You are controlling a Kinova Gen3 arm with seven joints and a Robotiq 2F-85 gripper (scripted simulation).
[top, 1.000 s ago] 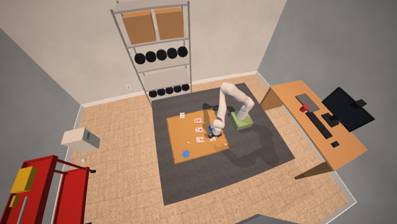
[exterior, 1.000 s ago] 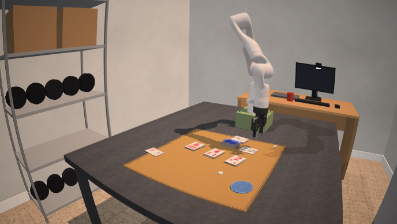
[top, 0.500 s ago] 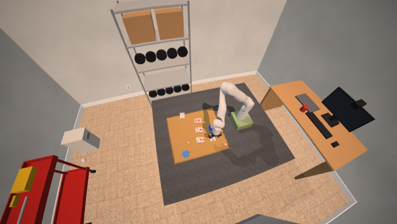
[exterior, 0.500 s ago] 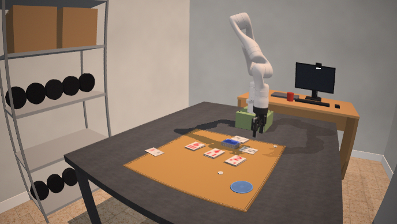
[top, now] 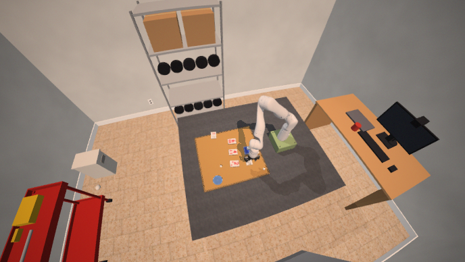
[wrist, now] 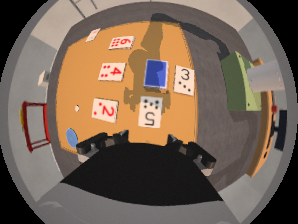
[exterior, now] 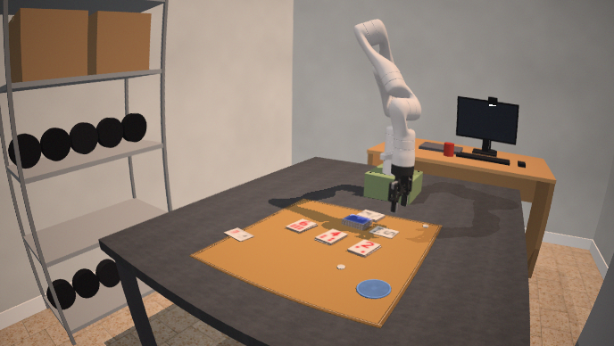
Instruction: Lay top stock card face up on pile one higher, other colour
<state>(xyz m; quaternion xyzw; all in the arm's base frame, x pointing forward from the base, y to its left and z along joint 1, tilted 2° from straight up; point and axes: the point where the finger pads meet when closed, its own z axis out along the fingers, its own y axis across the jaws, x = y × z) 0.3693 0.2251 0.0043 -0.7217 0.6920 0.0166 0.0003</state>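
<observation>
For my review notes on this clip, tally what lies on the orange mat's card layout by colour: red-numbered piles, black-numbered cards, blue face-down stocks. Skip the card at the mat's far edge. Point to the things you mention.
Red-numbered piles (6 [exterior: 301, 226] [wrist: 121, 42], 4 [exterior: 330, 236] [wrist: 111, 72], 2 [exterior: 364, 247] [wrist: 105, 110]): 3
Black-numbered cards (3 [wrist: 184, 80], 5 [exterior: 385, 232] [wrist: 150, 112]): 2
Blue stock [exterior: 356, 221] [wrist: 156, 74]: 1
Total: 6
</observation>
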